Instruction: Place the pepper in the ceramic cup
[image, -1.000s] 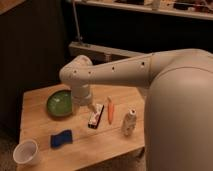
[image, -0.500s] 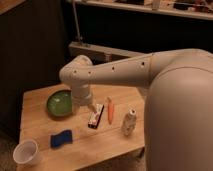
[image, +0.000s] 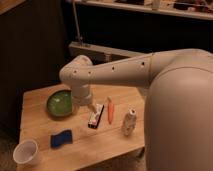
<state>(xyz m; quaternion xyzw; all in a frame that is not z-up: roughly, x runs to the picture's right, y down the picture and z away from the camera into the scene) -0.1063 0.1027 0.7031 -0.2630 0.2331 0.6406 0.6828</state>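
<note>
Housing (image: 182, 115) of the robot, pale and rounded, fills the right side of the camera view. From it the arm (image: 120, 72) reaches left across the scene to a bulbous joint, then turns downward over the table.

Under the arm stands a low wooden table (image: 40, 122) with a light plank top, set against a dark backdrop. A pale ledge (image: 100, 50) runs behind it, with a thin upright pole (image: 76, 25) rising from that ledge.

On the table's left half, towards the back, lies a round green plate (image: 60, 103), partly overlapped by the descending arm segment. The ceramic cup (image: 25, 152) sits upright at the near left corner, well apart from everything else, white with a thick rim and a pale inside that holds nothing.

Between the cup and the plate, nearer the middle, a blue sponge (image: 61, 138) lies flat. A black-and-white rectangular bar (image: 95, 116) lies near the table's centre, its long side running roughly front to back.

The gripper (image: 90, 107) hangs at the end of the downward arm segment, in the view just right of the plate and right at the far end of the bar. It is partly open, but whether it touches the bar cannot be told.

A small whitish bottle (image: 129, 122) stands upright towards the right edge of the table.

The pepper (image: 110, 111), slender and orange-red, lies on the wood between the bar and the bottle, just beside the bar, roughly parallel to it, and far from the cup.
</note>
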